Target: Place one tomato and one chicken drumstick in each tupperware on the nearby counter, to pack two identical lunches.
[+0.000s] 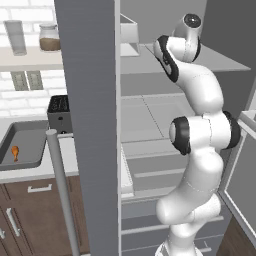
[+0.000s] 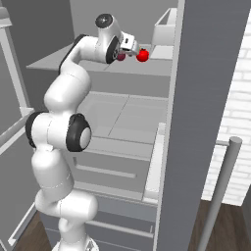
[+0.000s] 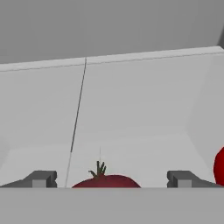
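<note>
So far one chicken drumstick lies in a tupperware, while the spread-jawed gripper straddles a tomato, ungrasped.

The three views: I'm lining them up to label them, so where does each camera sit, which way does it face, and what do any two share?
Left base view: behind the arm's left, looking forward and down into the open fridge; the arm rises at lower right; counter and tupperware holding a chicken drumstick at left.
Right base view: behind the arm's right, same fridge; the arm rises at lower left; the open hand reaches a tomato.
Hand view: looks along the fingertips at the shelf.
Shared: the right base and hand views both show tomatoes.
</note>
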Controlling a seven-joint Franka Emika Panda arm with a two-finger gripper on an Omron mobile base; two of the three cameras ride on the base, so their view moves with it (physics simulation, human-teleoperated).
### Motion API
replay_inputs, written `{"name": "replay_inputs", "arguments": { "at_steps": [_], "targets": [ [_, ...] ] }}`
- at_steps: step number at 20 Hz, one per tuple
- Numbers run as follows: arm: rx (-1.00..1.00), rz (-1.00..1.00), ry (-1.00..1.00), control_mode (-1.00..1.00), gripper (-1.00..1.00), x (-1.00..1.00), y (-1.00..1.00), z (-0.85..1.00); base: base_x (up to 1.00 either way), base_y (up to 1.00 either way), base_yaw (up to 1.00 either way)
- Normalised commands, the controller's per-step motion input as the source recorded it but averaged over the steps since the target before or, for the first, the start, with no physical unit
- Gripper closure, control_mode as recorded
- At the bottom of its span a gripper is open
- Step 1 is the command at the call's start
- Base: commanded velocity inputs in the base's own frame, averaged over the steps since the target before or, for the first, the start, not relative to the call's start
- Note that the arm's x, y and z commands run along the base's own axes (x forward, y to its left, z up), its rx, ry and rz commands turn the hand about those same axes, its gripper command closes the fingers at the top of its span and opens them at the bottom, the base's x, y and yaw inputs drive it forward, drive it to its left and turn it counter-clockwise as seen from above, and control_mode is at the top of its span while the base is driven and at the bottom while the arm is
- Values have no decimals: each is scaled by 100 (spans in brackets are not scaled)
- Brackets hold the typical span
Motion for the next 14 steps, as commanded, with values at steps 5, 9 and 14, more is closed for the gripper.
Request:
{"name": "replay_inputs", "arguments": {
  "at_steps": [5,9,14],
  "targets": [
    [0,0,2,-100,100,-16,0,-72,0,0,0],
    [1,0,0,-100,100,3,0,-75,0,0,0],
    [1,0,-26,-100,100,-24,-2,-15,0,0,0]
  ]
}}
